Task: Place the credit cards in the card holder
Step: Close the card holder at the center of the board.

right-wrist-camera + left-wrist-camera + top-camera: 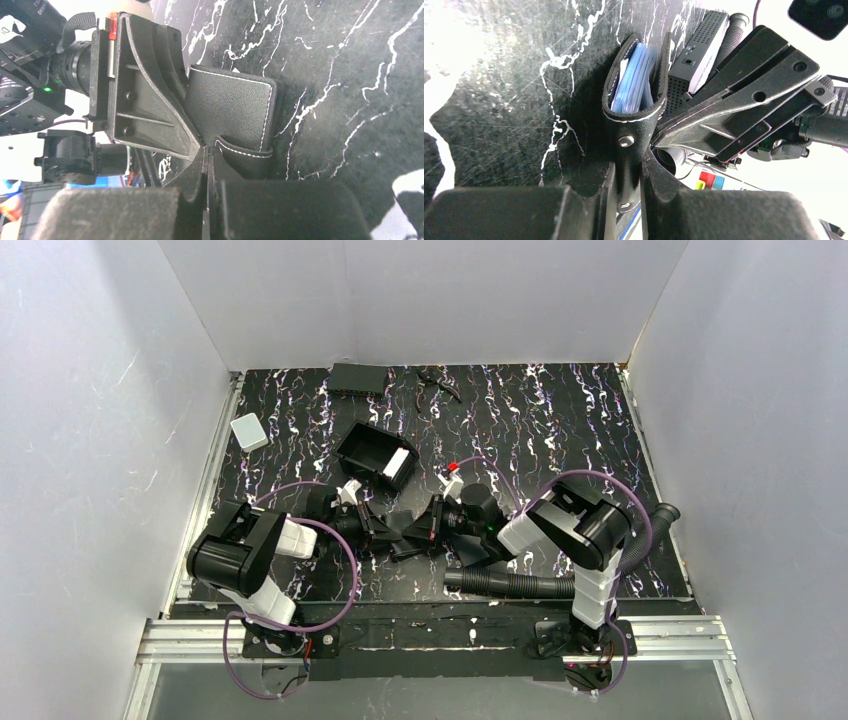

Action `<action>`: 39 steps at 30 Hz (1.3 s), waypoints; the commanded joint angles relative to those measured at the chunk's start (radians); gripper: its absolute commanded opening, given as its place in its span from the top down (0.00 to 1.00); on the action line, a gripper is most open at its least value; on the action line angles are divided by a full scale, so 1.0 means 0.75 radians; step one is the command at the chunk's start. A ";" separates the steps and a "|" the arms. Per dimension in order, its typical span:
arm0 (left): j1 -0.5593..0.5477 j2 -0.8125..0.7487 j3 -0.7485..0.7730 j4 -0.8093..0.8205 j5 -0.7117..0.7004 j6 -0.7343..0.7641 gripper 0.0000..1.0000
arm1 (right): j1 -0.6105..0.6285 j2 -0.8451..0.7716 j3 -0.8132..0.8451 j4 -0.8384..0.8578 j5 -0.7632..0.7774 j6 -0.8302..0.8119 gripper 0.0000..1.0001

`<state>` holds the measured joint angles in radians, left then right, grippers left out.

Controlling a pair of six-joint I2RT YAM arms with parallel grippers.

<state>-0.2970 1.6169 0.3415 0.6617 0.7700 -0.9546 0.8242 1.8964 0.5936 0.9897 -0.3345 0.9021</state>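
Note:
The black leather card holder (631,135) with white stitching hangs between my two grippers, just above the table's middle (405,525). Pale-blue credit cards (634,82) stand inside its open pocket. My left gripper (629,170) is shut on the holder's snap strap. In the right wrist view the holder (230,107) shows its closed outer face. There my right gripper (207,155) is shut on a thin stitched flap of the holder. The two grippers meet nearly tip to tip, left (385,523) and right (428,523).
An open black box (375,455) with a white piece inside lies behind the grippers. A grey block (248,431) sits at far left, a flat black box (358,378) and a dark tool (438,385) at the back. A ribbed hose (510,585) lies near the right base.

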 commanded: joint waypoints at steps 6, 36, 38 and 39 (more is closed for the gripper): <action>-0.005 0.056 -0.024 -0.044 -0.045 0.037 1.00 | -0.063 0.295 0.052 -0.594 0.050 -0.055 0.99; 0.187 0.207 -0.286 0.434 -0.016 -0.169 1.00 | -0.119 0.493 0.093 -0.604 0.096 -0.087 0.99; 0.187 0.205 -0.302 0.457 -0.018 -0.169 1.00 | -0.119 0.508 0.109 -0.621 0.096 -0.080 0.99; 0.187 0.201 -0.307 0.463 -0.020 -0.164 1.00 | -0.120 0.515 0.118 -0.635 0.092 -0.073 0.99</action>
<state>-0.1876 1.7466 0.1837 1.0672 0.8126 -1.1017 0.7799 2.0969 0.7573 1.0203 -0.5579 0.9786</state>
